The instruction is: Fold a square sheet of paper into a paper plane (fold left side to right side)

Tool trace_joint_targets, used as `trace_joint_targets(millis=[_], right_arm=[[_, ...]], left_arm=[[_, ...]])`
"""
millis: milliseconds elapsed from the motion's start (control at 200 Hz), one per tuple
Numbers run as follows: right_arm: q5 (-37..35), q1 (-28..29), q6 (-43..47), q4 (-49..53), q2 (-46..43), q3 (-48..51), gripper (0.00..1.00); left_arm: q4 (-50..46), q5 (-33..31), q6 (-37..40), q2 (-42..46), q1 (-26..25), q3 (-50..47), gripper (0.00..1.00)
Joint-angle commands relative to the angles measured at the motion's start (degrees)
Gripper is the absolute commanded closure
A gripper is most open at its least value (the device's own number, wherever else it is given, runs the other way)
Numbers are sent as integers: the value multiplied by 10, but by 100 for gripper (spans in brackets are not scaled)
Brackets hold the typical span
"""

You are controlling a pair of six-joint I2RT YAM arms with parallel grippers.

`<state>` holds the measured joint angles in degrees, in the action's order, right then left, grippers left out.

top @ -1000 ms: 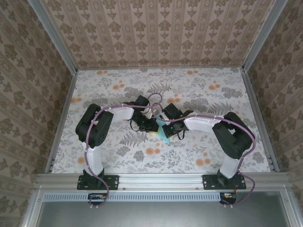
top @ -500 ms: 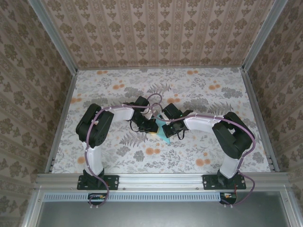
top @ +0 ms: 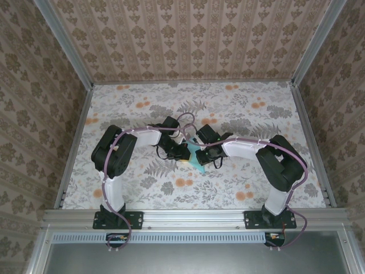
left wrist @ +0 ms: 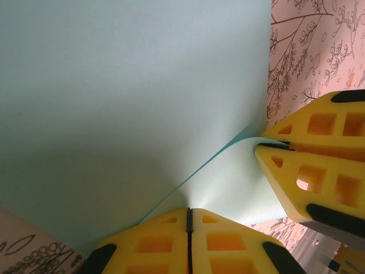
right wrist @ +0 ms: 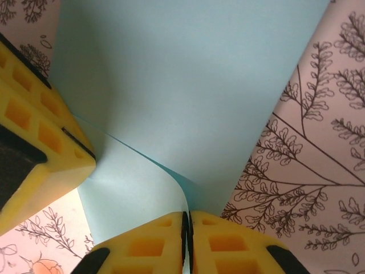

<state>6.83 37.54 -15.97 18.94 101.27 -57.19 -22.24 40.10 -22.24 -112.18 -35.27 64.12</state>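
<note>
Square sheet of paper (left wrist: 131,85) is pinched in the right jaws.

Right tool (right wrist: 186,216) pinching turquoise paper (right wrist: 188,74), floral tabletop (right wrist: 319,171)

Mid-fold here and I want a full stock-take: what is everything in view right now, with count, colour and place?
sheet of paper: one, light turquoise, on the middle of the table between the two arms, one edge lifted
table: one, pale floral covering, floor of the enclosure
walls: three, beige patterned wallpaper, on the left, far and right sides
metal rails: several, silver, along the table's edges
cables: two, purplish, one along each arm
left arm: one, white and black, near left; its yellow jaws shut and empty, resting on the folded part of the paper
right arm: one, white and black, near right; its yellow jaws shut on the paper's lifted edge
</note>
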Motion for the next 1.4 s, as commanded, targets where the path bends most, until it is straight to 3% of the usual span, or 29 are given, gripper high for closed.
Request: trace_joint_targets(millis=[0, 60, 180, 500, 860, 1395], right_arm=[[26, -7, -41, 14, -43, 8, 82], [29, -9, -56, 17, -63, 13, 76], [46, -9, -98, 28, -104, 29, 74], [112, 30, -281, -58, -125, 73, 97], [94, 40, -307, -77, -41, 35, 100], [69, 38, -313, -46, -6, 16, 100]], left_arm=[[-36, -69, 9, -30, -2, -30, 92], [-36, -71, 8, -30, -2, -30, 92], [-38, -75, 9, -29, -4, -30, 93], [-48, -84, 16, -29, -5, -25, 93], [-50, -85, 17, -31, -7, -21, 93], [-57, -87, 22, -35, -7, -16, 93]])
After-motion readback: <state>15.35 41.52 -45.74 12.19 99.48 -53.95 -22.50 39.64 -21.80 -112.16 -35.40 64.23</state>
